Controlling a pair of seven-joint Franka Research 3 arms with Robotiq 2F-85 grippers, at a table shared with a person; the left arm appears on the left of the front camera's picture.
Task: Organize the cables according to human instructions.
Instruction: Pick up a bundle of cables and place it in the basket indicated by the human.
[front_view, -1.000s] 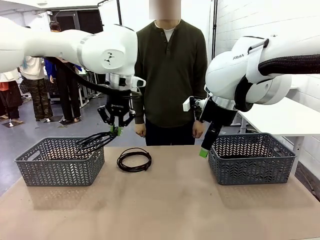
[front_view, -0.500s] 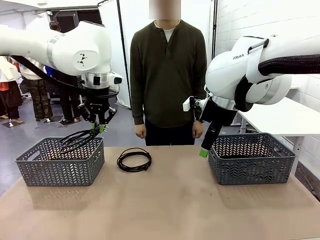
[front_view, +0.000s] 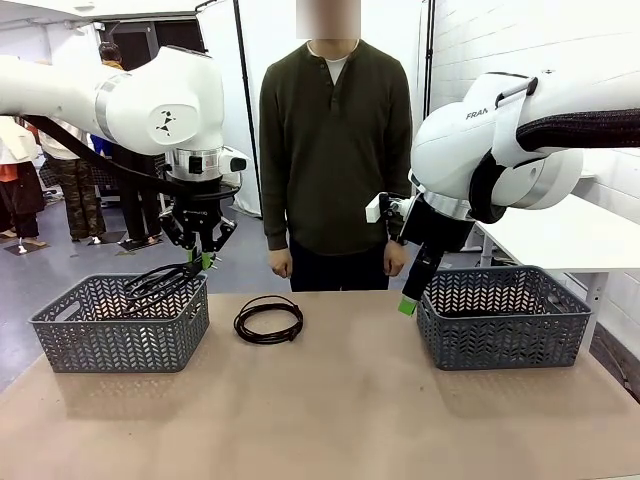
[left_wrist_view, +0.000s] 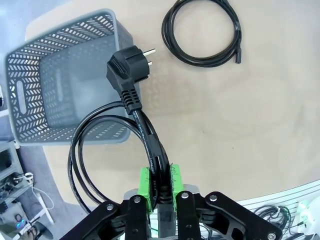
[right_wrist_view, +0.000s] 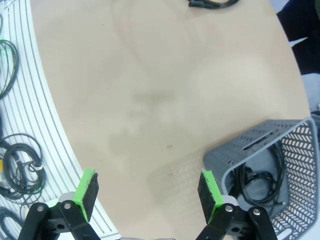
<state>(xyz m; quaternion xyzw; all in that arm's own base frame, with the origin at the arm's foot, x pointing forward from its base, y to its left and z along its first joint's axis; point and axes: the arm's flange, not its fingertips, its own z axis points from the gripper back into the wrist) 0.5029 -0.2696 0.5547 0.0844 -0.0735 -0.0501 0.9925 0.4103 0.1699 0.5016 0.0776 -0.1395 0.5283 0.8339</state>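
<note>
Cable (front_view: 268, 320) on table black; left basket (front_view: 120, 325) and right basket (front_view: 505, 325) grey, chevron-perforated; tabletop (front_view: 330, 410) tan; right gripper pads (right_wrist_view: 86, 192) green; person's shirt (front_view: 335, 140) seemingly dark olive.

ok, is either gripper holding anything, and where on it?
Left gripper is shut on a cable, pinching the cord just behind its plug. Right gripper is open, holding nothing.

The left gripper (left_wrist_view: 160, 181) clamps its green pads (left_wrist_view: 144, 181) on a thick black power cable (left_wrist_view: 145, 136). The cable's loops bulge out to one side, and its two-pin plug (left_wrist_view: 125, 70) points away from the gripper. Beyond the held cable, a grey lattice basket (left_wrist_view: 60, 35) stands by the edge of the tan table (left_wrist_view: 240, 130). A thinner black coiled cable (left_wrist_view: 200, 61) lies flat on the table, apart from the basket.
</note>
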